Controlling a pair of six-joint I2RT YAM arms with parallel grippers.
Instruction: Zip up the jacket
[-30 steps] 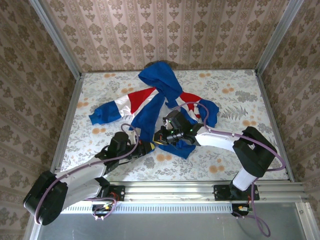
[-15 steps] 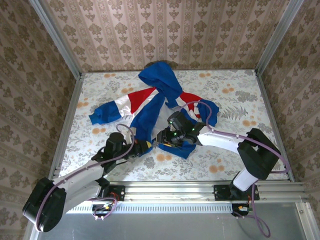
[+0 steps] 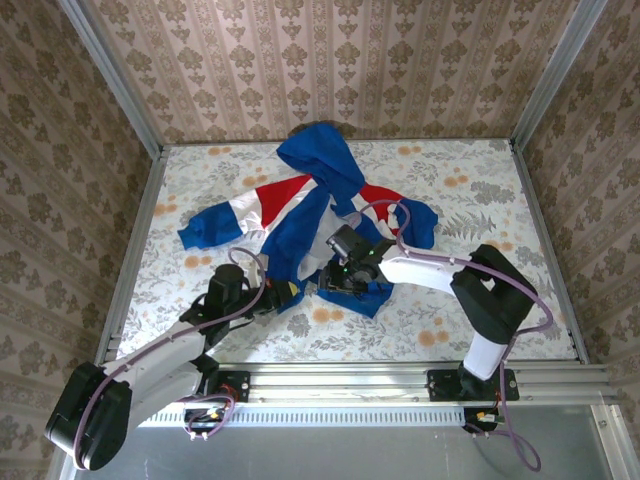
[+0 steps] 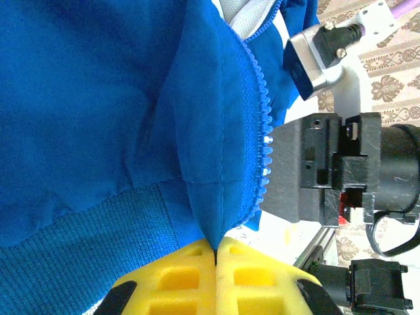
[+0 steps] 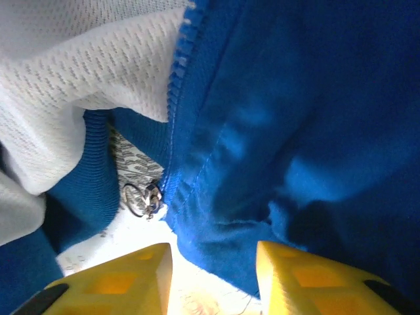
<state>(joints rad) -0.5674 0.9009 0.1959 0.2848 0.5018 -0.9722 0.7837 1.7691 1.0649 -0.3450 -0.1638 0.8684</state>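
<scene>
The jacket lies crumpled at mid-table, royal blue with red and white bands. My left gripper is at its near hem. In the left wrist view the yellow fingers are shut on the hem corner beside the blue zipper teeth. My right gripper sits just right of it over the other front panel. Its yellow fingers stand open, with the edge of the blue panel reaching between them. The zipper slider with its ring pull lies left of that edge. White mesh lining shows above.
The floral table is walled by patterned panels, with a metal rail along the near edge. Both arms meet close together at the jacket's hem. The right arm's grey wrist block is close beside the left gripper.
My right gripper has gone from shut to open and shifted slightly right at the hem. The left gripper stays shut on the hem corner, its arm drawn a little to the left.
</scene>
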